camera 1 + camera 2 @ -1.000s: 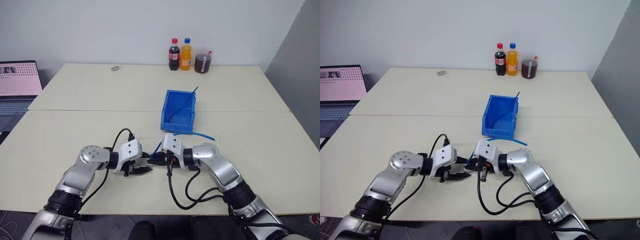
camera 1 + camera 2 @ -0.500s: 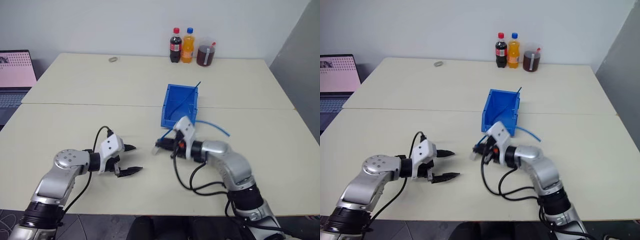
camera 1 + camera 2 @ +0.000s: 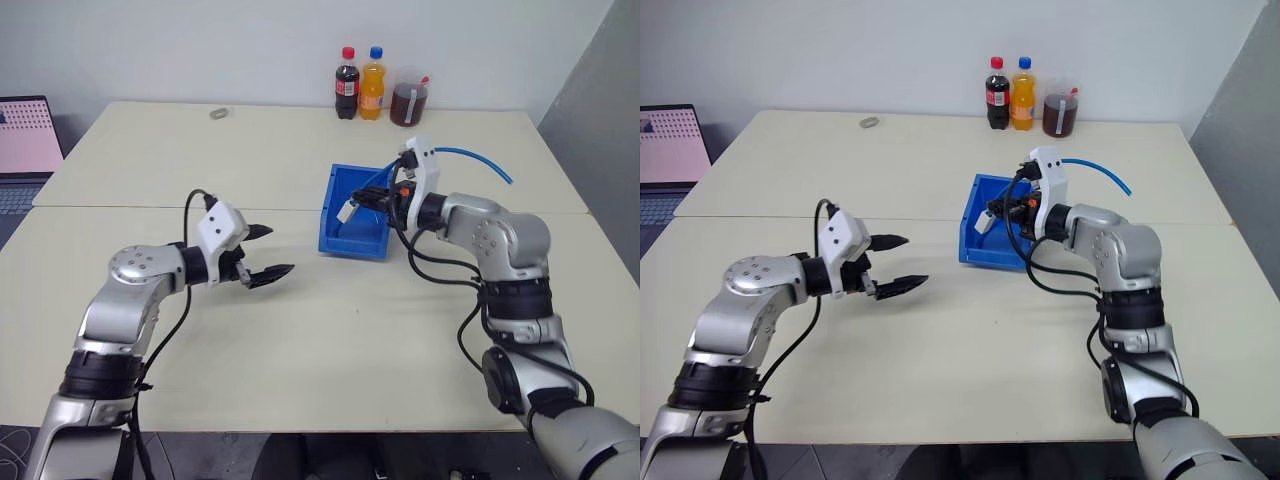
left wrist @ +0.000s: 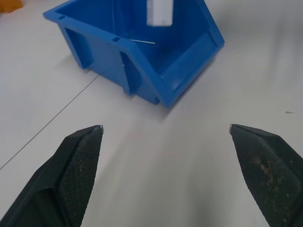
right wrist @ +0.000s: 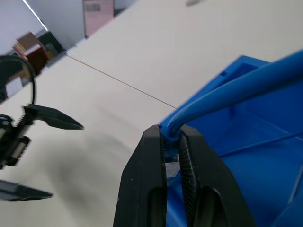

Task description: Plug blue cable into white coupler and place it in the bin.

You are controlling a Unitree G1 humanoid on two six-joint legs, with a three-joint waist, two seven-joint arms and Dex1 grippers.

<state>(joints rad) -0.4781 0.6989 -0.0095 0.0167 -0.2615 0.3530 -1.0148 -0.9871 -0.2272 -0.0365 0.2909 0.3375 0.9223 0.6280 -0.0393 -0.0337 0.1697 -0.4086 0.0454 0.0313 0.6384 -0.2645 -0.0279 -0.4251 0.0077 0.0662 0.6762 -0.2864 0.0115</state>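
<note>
The right claw (image 3: 1008,212) hangs in the air above the bin (image 3: 992,250), clenched on the blue cable (image 5: 227,90); in the right wrist view its two black fingers (image 5: 149,175) pinch the cable close to its end, with the bin's blue interior right behind them. From the grip the cable arcs up over the white wrist housing and trails off to the robot's right in a loose curve, its far end hanging free in the air above the counter (image 3: 350,350). The white coupler (image 3: 345,211) dangles just past the fingertips, tilted, a small pale block over the open top of the bin and not resting on its floor; in the left wrist view it shows as a white block (image 4: 160,13) hovering above the bin's back half.

The bin sits near the middle of the counter, astride the seam where two counter tops meet, its lowered front lip facing the robot; a thin darker blue cable (image 3: 372,203) lies slanted inside it.

The left claw (image 3: 262,252) is released, its fingers (image 4: 78,161) spread wide and holding nothing; it hovers above the counter well to the left of the bin, pointing towards it.

Against the far wall stand two bottles (image 3: 359,83) and a jar of dark liquid (image 3: 408,102); a laptop (image 3: 25,140) sits off the counter's left edge.
</note>
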